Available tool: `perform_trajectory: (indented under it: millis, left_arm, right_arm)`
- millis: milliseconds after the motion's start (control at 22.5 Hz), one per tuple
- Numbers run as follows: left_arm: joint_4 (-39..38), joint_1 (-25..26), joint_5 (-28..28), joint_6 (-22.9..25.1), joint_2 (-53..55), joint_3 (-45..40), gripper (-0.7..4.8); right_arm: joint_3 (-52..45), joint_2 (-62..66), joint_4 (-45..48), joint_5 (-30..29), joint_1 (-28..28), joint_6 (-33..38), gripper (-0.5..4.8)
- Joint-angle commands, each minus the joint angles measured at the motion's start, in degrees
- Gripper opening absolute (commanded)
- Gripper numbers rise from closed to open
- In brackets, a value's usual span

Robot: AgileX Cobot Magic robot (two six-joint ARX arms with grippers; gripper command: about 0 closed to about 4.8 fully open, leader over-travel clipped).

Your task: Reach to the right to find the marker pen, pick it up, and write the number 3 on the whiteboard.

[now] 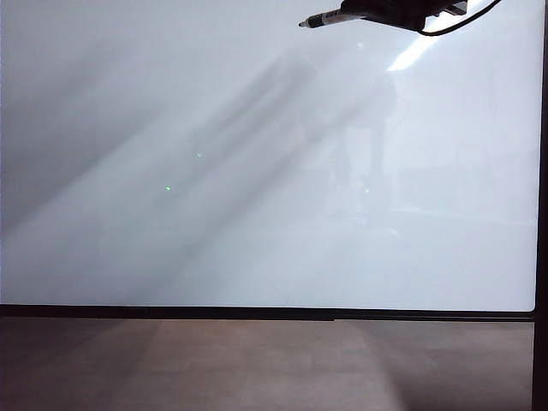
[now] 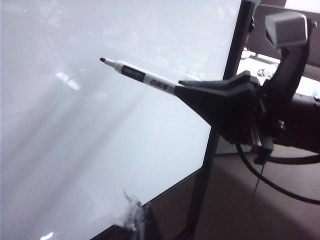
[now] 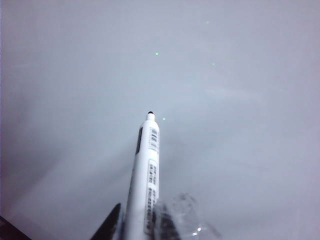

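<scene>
The whiteboard (image 1: 257,171) fills most of the exterior view, glossy and unmarked, its thin black frame running along the bottom and down the right edge, with a brown surface (image 1: 257,368) below it. The left gripper cannot be made out for certain in any view, so whether it is open or closed cannot be told. At the upper right of the exterior view, the right gripper (image 1: 377,12) reaches in from the top edge, a black cable (image 1: 462,21) looping behind it. Its jaws are partly closed, clamped on the marker pen (image 1: 330,18), which sticks out to the left of the fingers with its dark tip leading. In the right wrist view the marker pen (image 3: 147,175) rises from between the fingers, tip near the board; contact cannot be judged.
</scene>
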Motion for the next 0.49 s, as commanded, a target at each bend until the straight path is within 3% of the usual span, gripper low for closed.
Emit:
perform_trajectory:
  millis: [45, 490]
  left_arm:
    - [0.2, 0.1, 0.0, 0.5, -0.1, 0.0, -0.05]
    - [0.2, 0.3, 0.1, 0.5, -0.2, 0.0, -0.05]
  right_arm:
    - [0.4, 0.0, -1.2, 0.1, 0.1, -0.2, 0.52]
    - [0.4, 0.9, 0.2, 0.5, 0.1, -1.9, 0.52]
